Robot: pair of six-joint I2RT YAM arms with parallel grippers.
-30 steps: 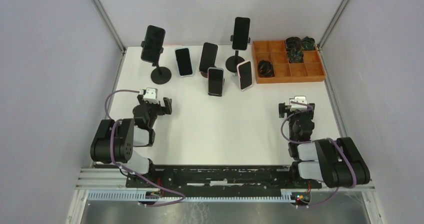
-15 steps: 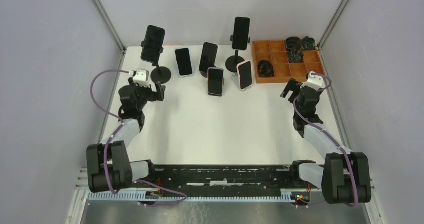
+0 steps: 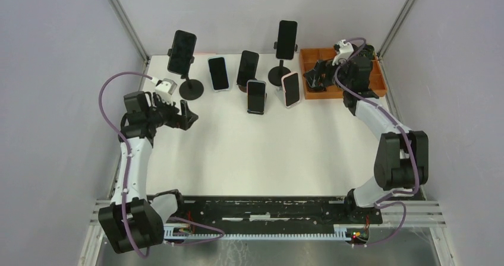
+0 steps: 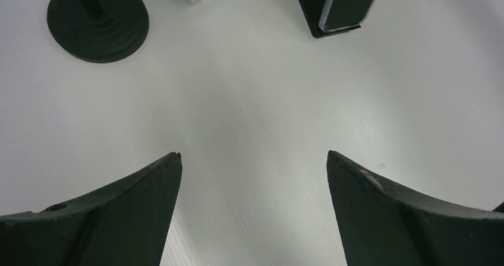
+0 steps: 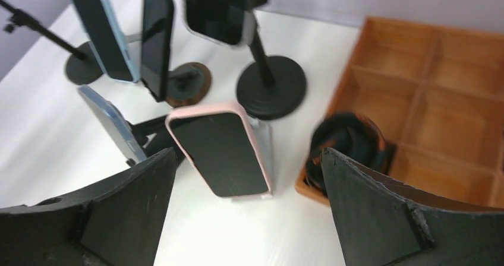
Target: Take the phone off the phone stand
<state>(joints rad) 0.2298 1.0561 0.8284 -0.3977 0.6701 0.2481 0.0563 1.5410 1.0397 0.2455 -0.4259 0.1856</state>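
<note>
At the desk's [image 3: 267,153] far edge stand six phones [image 3: 256,95]: two clamped high on pole stands [image 3: 191,89], four propped lower. Right fingers [image 5: 128,200] hang spread apart and empty, framing the pink phone [image 5: 223,150], which leans in its stand just beside the tray [image 5: 416,25]; they appear lined up for a grasp. Left fingers [image 4: 128,209] hover apart over bare desk near the left pole base, probably ready to steady a stand.

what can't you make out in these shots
- Left wrist: the tall stand shows only its base; the top edge cuts off its pole.
- Right wrist: the clamped phone is blurred and cut by the top edge.
- Top external: the right gripper hovers over the orange tray, hiding what lies beneath.
</note>
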